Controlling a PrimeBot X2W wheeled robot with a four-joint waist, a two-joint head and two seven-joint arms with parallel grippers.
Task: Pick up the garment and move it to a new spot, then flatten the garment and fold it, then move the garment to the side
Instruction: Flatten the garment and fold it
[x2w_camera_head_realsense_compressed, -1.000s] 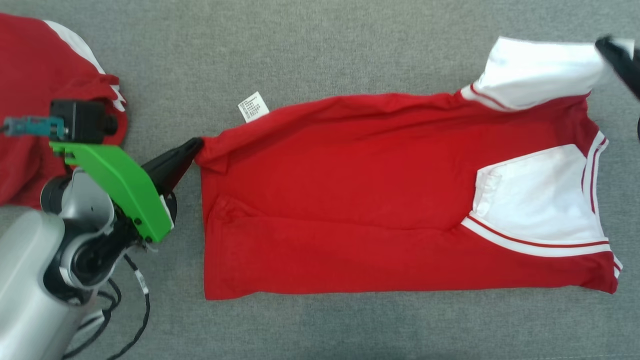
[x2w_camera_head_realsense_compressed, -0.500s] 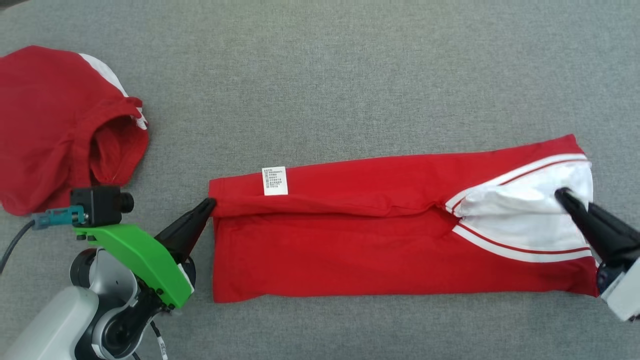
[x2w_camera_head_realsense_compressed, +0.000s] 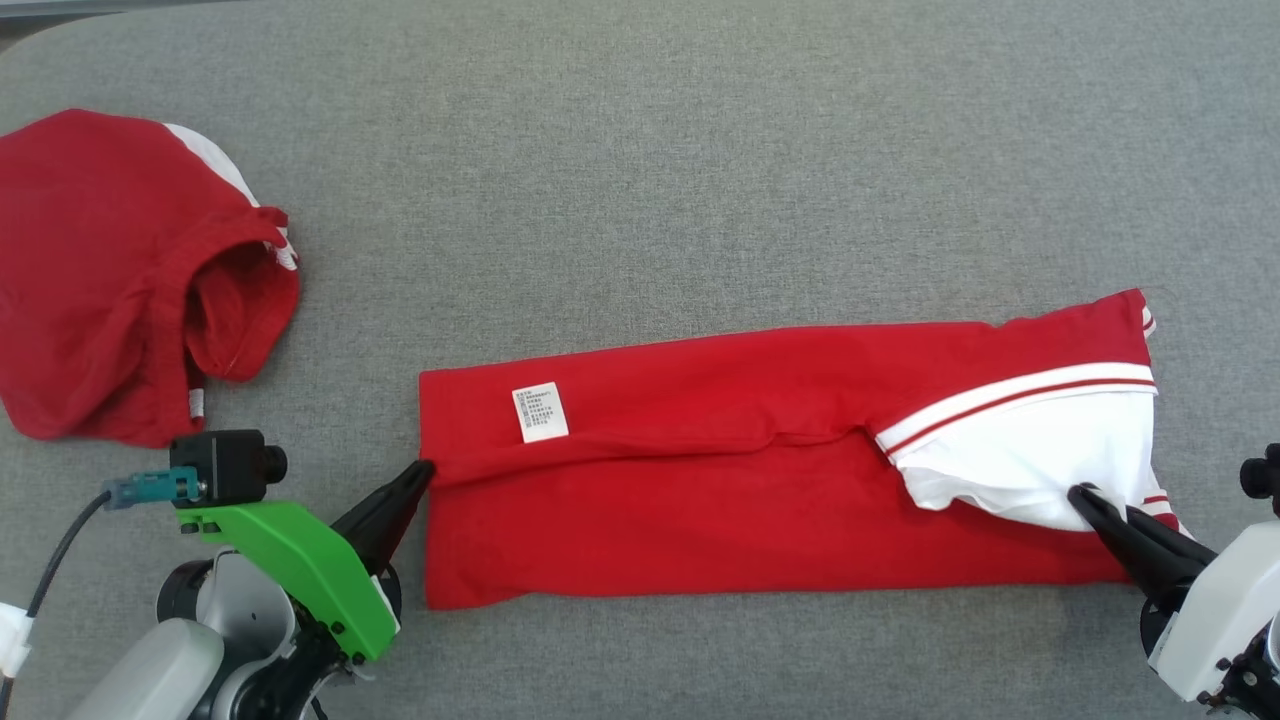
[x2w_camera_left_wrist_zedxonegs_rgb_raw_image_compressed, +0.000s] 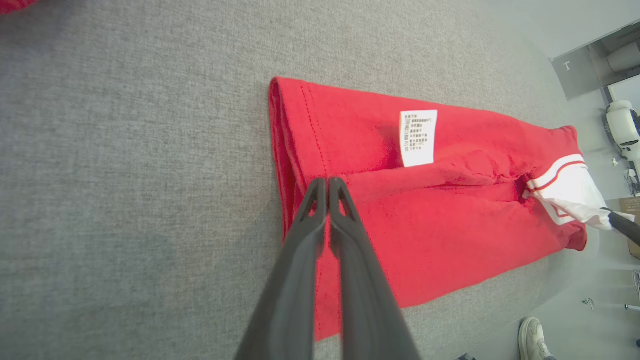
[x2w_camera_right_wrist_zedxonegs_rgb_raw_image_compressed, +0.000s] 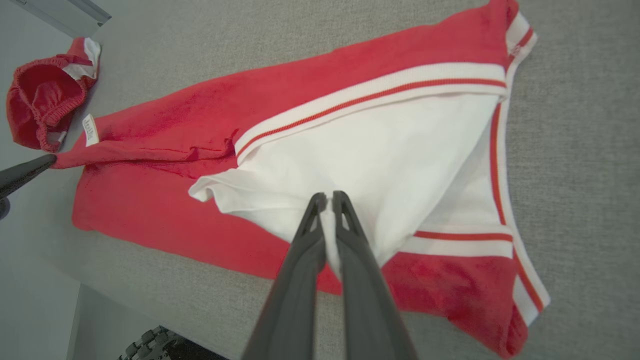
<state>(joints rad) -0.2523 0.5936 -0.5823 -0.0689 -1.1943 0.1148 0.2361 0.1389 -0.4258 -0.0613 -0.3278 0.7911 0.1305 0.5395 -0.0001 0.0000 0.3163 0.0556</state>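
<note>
Head view first, says the one: what lies there?

The other: The garment (x2w_camera_head_realsense_compressed: 700, 480), a soft red knit with a white sleeve (x2w_camera_head_realsense_compressed: 1040, 460) edged in red and white stripes, lies as a long narrow band across the middle of the grey, felt-like table (x2w_camera_head_realsense_compressed: 640, 150). Its upper half is folded over the lower. A white care label (x2w_camera_head_realsense_compressed: 540, 411) sits flat on top near the left end. A second red garment (x2w_camera_head_realsense_compressed: 110, 280) lies crumpled at the far left, well apart.

The one: And the pincers?

The other: The left gripper (x2w_camera_head_realsense_compressed: 425, 470) has its thin dark fingers pressed together on the folded edge at the band's left end. The right gripper (x2w_camera_head_realsense_compressed: 1082, 493) is clamped the same way on the sleeve's lower edge. The right wrist view shows white cloth pinched between its tips.

The one: What differs from a second ago?

The other: Then the garment lay broader, the label poking out past its top edge and a white sleeve lifted at the upper right. Now that part lies folded down, and the label faces up on the red. The camera has shifted too.
</note>
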